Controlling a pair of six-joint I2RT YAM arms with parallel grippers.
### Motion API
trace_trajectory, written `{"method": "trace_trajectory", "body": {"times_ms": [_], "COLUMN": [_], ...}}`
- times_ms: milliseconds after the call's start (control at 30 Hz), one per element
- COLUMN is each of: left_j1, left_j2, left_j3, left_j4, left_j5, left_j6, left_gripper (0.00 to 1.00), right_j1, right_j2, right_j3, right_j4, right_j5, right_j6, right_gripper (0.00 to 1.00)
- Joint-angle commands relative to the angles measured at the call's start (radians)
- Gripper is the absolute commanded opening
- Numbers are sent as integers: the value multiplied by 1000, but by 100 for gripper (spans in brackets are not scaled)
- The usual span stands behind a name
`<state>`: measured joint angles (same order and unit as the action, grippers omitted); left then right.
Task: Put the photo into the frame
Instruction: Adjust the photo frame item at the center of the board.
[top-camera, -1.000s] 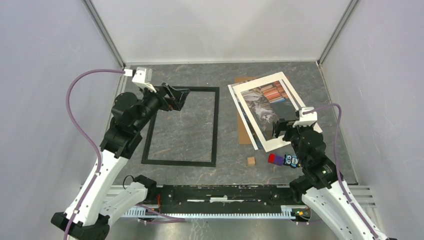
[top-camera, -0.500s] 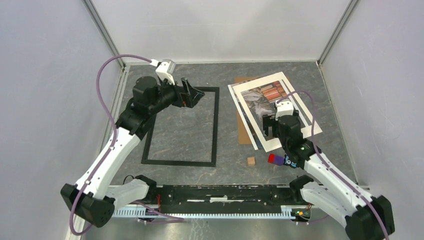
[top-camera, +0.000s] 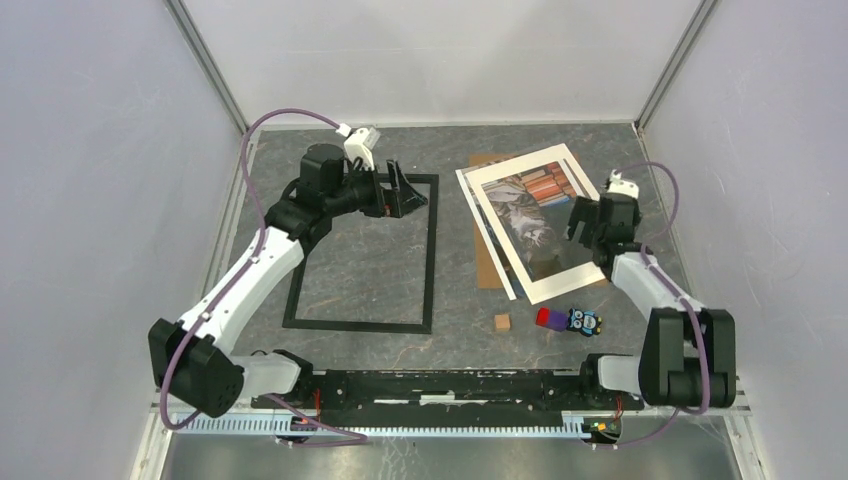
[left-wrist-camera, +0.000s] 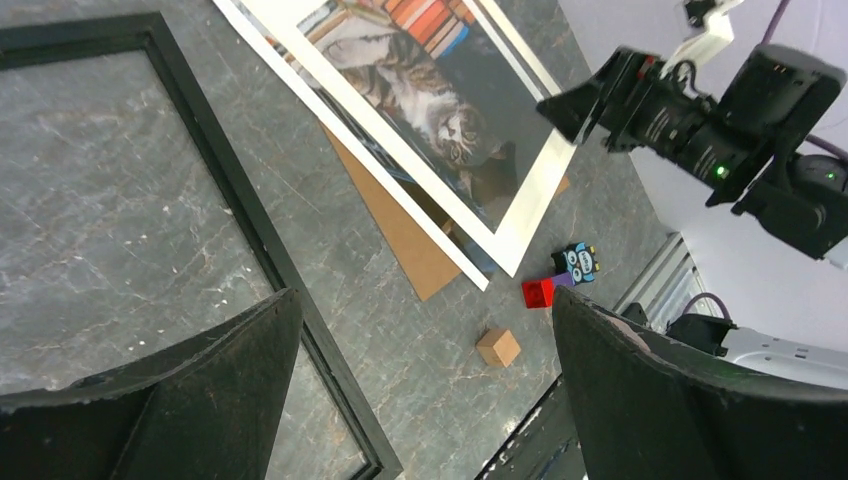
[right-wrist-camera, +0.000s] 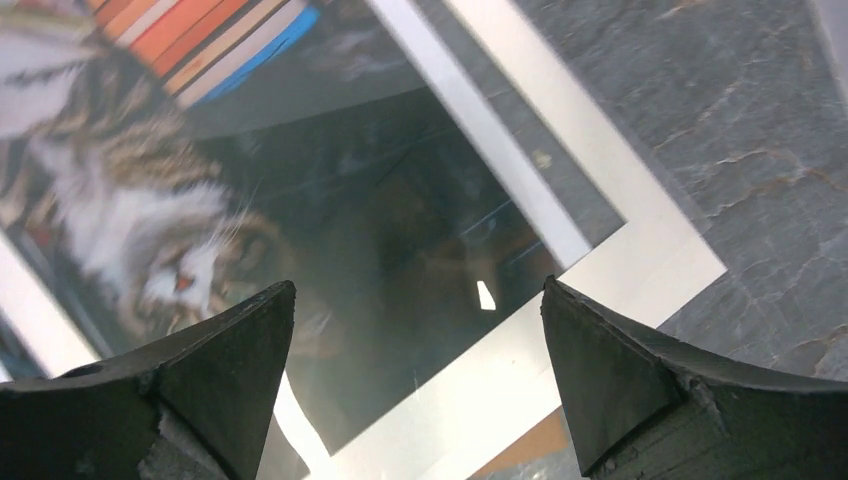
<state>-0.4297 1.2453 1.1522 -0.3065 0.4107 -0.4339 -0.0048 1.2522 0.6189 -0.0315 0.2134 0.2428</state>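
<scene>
1. My left gripper (top-camera: 405, 190) is open as wide as it goes. Its black fingers (left-wrist-camera: 180, 400) hold nothing.
2. My right gripper (top-camera: 588, 222) is wide open too. Its fingers (right-wrist-camera: 680, 400) hold nothing and hang over the photo (top-camera: 533, 212).
3. The left arm reaches far out. Its gripper is over the far edge of the frame (top-camera: 358, 326) and points to the right.
4. The right arm is bent at the elbow. Its gripper is by the right edge of the white border (top-camera: 548, 290) and points left at the photo.
5. The frame is thin, black and shaped like a box outline. It lies flat on the gray stone-look table (top-camera: 460, 300), on the left side, with nothing inside it.
6. The photo shows a cat and some books. It lies on the right side under the white border, on a brown board (top-camera: 490, 268). It looks shiny, maybe from a clear sheet, but I can't be sure.
7. A little wood cube (top-camera: 502, 322), a red block (top-camera: 547, 318) and a small toy (top-camera: 584, 321) sit near me.
</scene>
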Motion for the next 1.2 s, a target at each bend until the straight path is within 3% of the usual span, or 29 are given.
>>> {"method": "trace_trajectory", "body": {"times_ms": [0, 133, 367, 533, 767, 900, 1167], "left_j1": [-10, -22, -72, -181, -318, -360, -381], "left_j2": [59, 122, 277, 406, 568, 667, 762], "left_j3": [37, 38, 30, 56, 102, 160, 197], "left_j4": [8, 9, 9, 78, 341, 361, 381], "left_j5": [63, 74, -33, -72, -202, -230, -260], "left_j6": [-63, -68, -56, -177, -423, -479, -533], "left_gripper": [100, 100, 100, 100, 100, 100, 100], "right_j1": [-94, -171, -280, -302, -325, -337, -344], "right_j2": [73, 120, 228, 332, 458, 542, 569], "right_j3": [97, 117, 113, 214, 349, 414, 384], "right_j4": [53, 66, 148, 133, 68, 34, 35], "right_j5": [7, 40, 17, 16, -15, -100, -191], "right_j6": [73, 108, 209, 121, -5, -20, -7], "right_gripper": [98, 98, 98, 98, 98, 98, 97]}}
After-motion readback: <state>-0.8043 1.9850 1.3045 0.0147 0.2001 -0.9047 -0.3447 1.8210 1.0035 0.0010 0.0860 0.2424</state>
